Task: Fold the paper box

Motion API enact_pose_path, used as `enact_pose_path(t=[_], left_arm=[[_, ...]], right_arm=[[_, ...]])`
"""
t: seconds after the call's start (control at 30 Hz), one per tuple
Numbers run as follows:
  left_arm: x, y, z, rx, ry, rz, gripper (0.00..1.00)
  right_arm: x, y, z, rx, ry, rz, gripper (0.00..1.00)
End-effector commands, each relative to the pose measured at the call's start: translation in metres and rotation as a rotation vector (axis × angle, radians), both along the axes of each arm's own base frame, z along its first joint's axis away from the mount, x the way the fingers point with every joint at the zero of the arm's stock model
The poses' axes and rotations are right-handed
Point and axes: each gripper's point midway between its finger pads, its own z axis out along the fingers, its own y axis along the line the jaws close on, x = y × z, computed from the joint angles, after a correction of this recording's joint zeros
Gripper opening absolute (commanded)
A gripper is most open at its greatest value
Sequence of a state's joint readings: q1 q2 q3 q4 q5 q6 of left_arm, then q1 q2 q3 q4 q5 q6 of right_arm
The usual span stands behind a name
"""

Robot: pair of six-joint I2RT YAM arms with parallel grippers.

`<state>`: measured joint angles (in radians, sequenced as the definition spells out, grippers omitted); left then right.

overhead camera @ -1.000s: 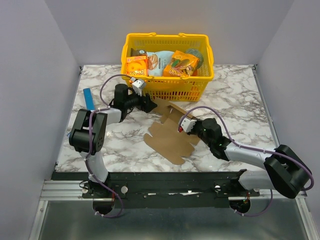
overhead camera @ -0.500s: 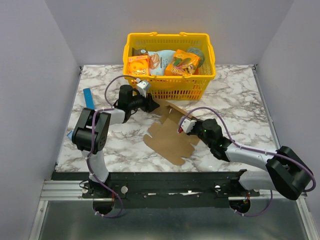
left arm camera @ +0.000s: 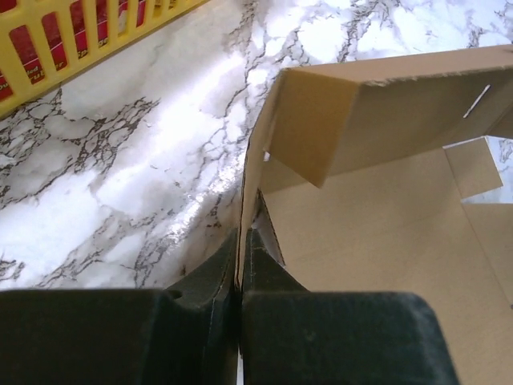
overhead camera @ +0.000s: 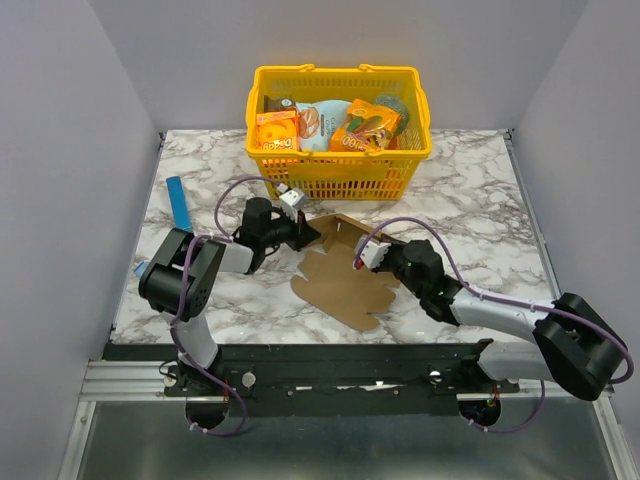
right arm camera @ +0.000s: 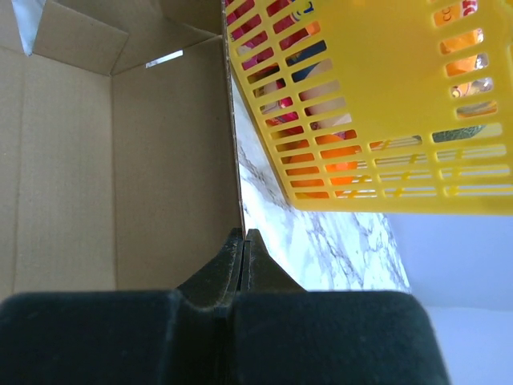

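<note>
We see the paper box lying half-opened on the marble table. At its 10 o'clock edge our left gripper has fingers closed tight on a raised wall; at 3 o'clock our right gripper pinches another. The yellow basket stands at 12 o'clock.

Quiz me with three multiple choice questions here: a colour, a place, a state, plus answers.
1. The basket is: A yellow, B green, C white.
2. The slim blue box lies: A in the basket, B on the table near its left edge, C on the floor.
3. The left gripper is: A open, B shut on the paper box, C shut on a snack packet.
Answers: A, its mesh is yellow; B, it lies on marble at left; B, jaws pinch its panel edge.
</note>
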<state>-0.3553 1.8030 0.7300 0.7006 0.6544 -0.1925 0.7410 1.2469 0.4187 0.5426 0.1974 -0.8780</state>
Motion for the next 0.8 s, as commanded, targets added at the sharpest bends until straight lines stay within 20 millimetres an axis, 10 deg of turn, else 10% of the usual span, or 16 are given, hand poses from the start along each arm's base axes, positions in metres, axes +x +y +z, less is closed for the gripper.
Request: enact_pose_path(t=[0.0,0.47,0.77], left_arm=[[-0.007,-0.010,0.034,-0.028,-0.155,0.032,0.07],[-0.035,-0.022,0.019,0.151,-0.240,0.179,0.17],[-0.047,-0.028,0.017,0.107,-0.208,0.134,0.56]], right_arm=[[0.000,-0.004,0.008,-0.002,-0.052,-0.029,0.01],[0.001,-0.013,0.004,-0.089,-0.161,-0.068,0.01],[-0.004,-0.013,-0.017,-0.177,-0.172,-0.062,0.01]])
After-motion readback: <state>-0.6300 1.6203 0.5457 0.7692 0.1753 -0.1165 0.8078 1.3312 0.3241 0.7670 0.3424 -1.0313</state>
